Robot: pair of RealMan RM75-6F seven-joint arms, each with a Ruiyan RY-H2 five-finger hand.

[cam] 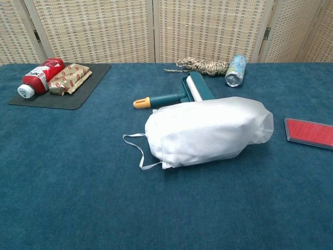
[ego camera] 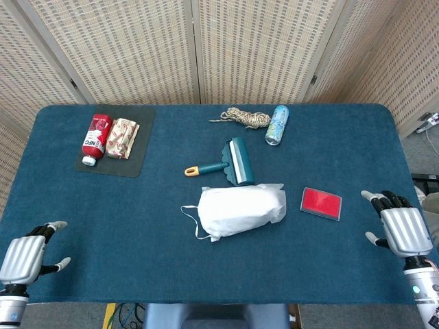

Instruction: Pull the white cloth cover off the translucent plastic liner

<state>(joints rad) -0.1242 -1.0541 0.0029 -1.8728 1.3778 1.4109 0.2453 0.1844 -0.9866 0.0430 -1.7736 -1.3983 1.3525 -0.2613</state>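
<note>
Hands are waiting wide and empty, left hand [ego camera: 24, 255] at eight o'clock, right hand [ego camera: 405, 228] at three, flanking the untouched white cloth cover [ego camera: 240, 209] lying mid-desk [ego camera: 137, 226], leaving room for reaching in.

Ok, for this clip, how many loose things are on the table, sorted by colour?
Red: 2, bottle, flat case
White: 1, cloth bundle
Teal: 1, lint roller
Light blue: 1, can
Beige: 2, rope, snack packet
Black: 1, mat
Total: 8
</note>
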